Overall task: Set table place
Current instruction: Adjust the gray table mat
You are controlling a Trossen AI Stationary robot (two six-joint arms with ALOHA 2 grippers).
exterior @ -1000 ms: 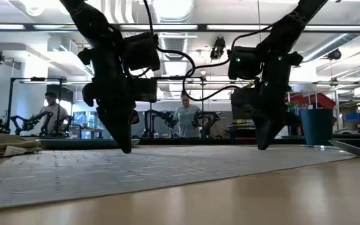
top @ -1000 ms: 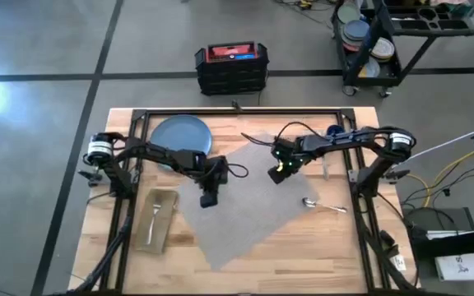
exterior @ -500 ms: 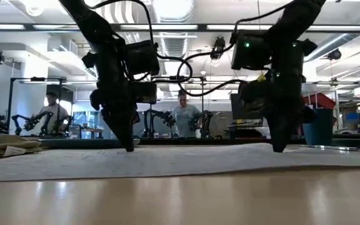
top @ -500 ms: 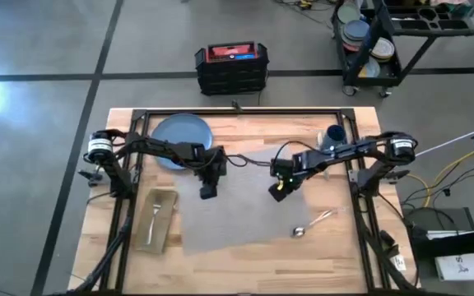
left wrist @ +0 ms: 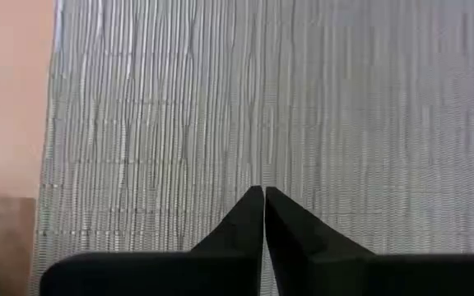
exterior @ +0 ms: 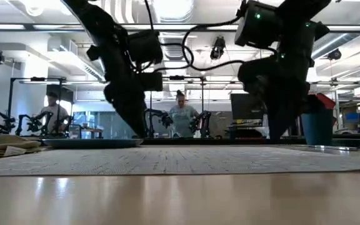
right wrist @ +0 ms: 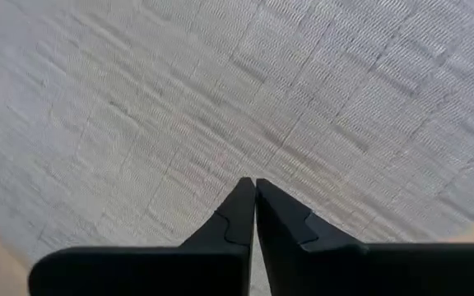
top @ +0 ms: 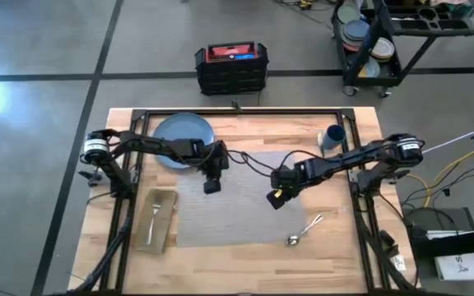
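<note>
High view: both arms over placemat (top: 237, 215).

Both arms reach inward over the table's middle, wrists bent downward, the left gripper (top: 211, 187) and the right gripper (top: 276, 200) well apart from each other, each with its two fingers pressed together, tips pointing down.

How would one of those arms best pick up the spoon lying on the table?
Probably by the handle. The spoon lies flat at the edge of the placemat, bowl end toward the table's front. The right gripper, nearest, could come straight down, fingers spanning the slim handle, which offers more clearance than the bowl.
</note>
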